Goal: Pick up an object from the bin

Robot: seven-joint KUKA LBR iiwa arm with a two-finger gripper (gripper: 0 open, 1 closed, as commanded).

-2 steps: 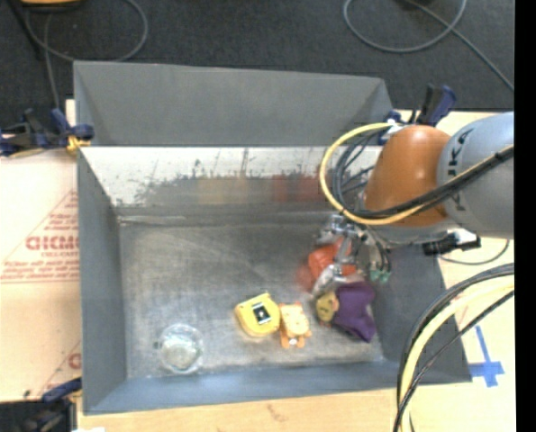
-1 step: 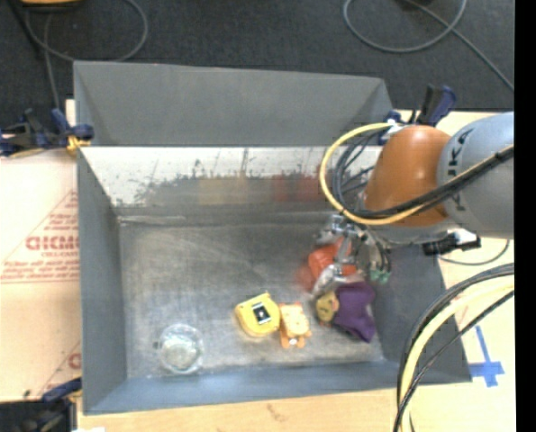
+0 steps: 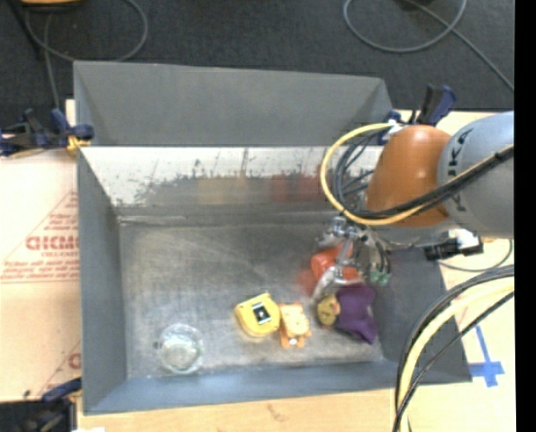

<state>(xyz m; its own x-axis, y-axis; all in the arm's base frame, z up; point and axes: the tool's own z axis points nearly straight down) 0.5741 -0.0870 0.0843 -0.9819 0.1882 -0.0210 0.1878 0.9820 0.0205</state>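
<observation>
Orange-red object [image 3: 319,265], rounded, lay on the floor of the grey metal bin [image 3: 101,268], in the right part and about halfway between the back and front walls. The hand [image 3: 341,270] stood directly over it and overlapped its right edge. I could not tell whether the hand was spread, pressed together or pinching anything, and contact with the object could not be confirmed.

Just in front of the hand sat a purple object [image 3: 358,311], soft-looking and crumpled, close to the right wall. A small mustard-yellow lump [image 3: 328,310] touched its left side. Further left, near the front wall, a little orange-and-cream toy [image 3: 293,324] lay against a yellow squarish case [image 3: 257,316] with a dark patch in its middle. Well apart from these, in the front left part of the floor, stood a clear round cup [image 3: 179,346].

Above the hand, the wrist carried an orange cover [image 3: 407,174], with yellow and black cables [image 3: 340,165] looped round it. The grey arm [image 3: 488,165] reached in over the bin's right rim.
</observation>
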